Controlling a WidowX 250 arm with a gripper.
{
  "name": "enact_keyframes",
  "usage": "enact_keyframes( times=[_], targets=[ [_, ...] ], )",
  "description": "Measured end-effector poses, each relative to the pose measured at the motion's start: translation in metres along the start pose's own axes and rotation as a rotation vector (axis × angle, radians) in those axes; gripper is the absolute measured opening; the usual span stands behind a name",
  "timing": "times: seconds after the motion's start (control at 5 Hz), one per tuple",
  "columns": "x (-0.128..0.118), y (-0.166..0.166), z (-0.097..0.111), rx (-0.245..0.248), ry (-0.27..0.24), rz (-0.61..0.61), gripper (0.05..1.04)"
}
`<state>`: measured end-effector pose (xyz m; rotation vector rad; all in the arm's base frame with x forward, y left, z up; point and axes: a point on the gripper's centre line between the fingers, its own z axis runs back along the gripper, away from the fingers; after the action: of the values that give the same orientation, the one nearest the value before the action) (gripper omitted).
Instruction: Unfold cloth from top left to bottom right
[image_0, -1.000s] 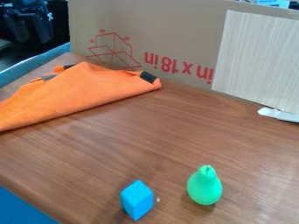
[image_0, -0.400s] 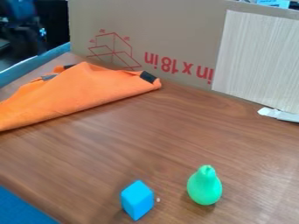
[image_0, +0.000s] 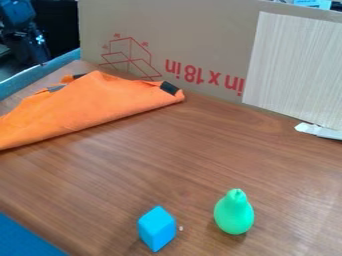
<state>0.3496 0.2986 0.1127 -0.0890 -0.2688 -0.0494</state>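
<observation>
Orange cloth folded, bench far-left corner | green pear right of blue block | claw beyond corner; opening, hold: can't tell

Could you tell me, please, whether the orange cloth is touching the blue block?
No, bare table lies between the orange cloth and the blue block.

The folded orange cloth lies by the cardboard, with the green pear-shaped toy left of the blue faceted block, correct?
The camera view shows the green pear-shaped toy right, not left, of the blue faceted block; the folded orange cloth does lie by the cardboard.
</observation>
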Motion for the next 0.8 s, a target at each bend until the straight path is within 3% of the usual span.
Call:
enact_keyframes(
  times=[0.2,0.8],
  targets=[
    [0.001,-0.002,-0.006,-0.044,0.0,-0.052,0.999],
    [-0.007,-0.003,-0.034,-0.046,0.024,-0.091,0.999]
  ],
)
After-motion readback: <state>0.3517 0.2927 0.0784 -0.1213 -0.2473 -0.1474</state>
